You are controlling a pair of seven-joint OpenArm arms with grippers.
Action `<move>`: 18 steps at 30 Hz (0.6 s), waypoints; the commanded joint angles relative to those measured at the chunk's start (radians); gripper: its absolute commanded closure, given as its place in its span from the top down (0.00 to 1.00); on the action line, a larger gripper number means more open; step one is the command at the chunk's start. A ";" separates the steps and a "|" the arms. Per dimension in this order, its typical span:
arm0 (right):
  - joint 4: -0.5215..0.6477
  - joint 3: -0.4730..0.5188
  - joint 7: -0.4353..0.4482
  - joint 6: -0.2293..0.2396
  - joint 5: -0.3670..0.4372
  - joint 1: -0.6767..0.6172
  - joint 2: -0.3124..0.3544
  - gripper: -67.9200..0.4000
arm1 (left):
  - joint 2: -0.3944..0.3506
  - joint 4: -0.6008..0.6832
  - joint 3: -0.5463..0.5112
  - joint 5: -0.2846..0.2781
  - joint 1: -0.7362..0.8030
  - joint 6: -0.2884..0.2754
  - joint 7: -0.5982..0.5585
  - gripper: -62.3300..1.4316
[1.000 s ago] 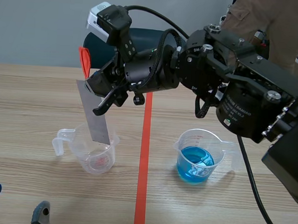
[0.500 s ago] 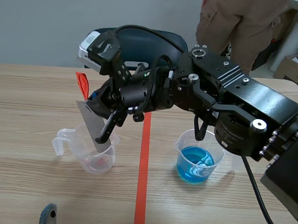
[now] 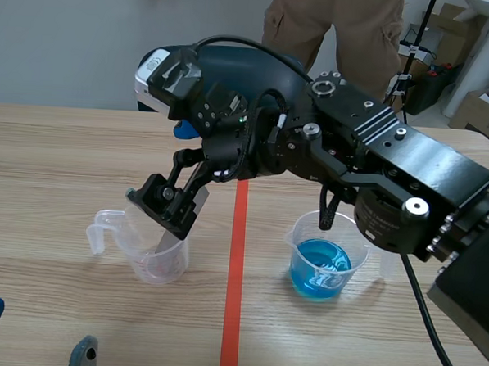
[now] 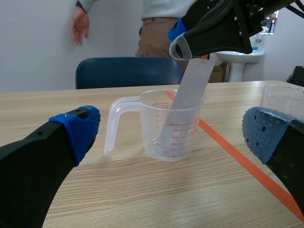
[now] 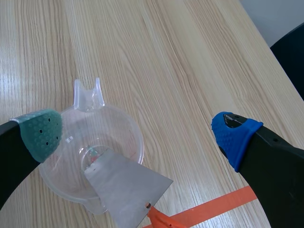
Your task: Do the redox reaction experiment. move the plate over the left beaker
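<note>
Plate [image 5: 126, 190] leans in the left beaker [image 5: 87, 97], apparently untouched, below and between the wide-spread 2 fingers of the right gripper [image 5: 138, 135].

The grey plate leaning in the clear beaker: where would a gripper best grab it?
Probably the plate by its upper end, which sticks out above the rim of the beaker. Come from above, along its tilt, pinching its flat faces; the lower end sits inside.

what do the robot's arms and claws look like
The right arm is black and bulky, with silver screws, small white lettering, black cables and a white-topped camera block. The right claw has thick black fingers, one pad grey-green, one blue, both dotted. The left claw is black too, with blue dotted pads.
</note>
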 commanded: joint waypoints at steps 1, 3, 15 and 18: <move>0.008 0.003 0.011 -0.001 0.013 0.019 -0.006 1.00 | -0.001 0.004 -0.002 -0.006 -0.003 0.001 -0.018 1.00; 0.008 0.003 0.011 -0.001 0.013 0.019 -0.006 1.00 | -0.001 0.004 -0.002 -0.006 -0.003 0.001 -0.018 1.00; 0.059 0.004 0.002 -0.001 0.026 0.020 0.018 1.00 | -0.001 0.004 -0.002 -0.006 -0.003 0.001 -0.018 1.00; 0.112 0.005 -0.010 -0.001 0.069 0.020 0.043 1.00 | -0.001 0.004 -0.002 -0.006 -0.003 0.002 -0.017 1.00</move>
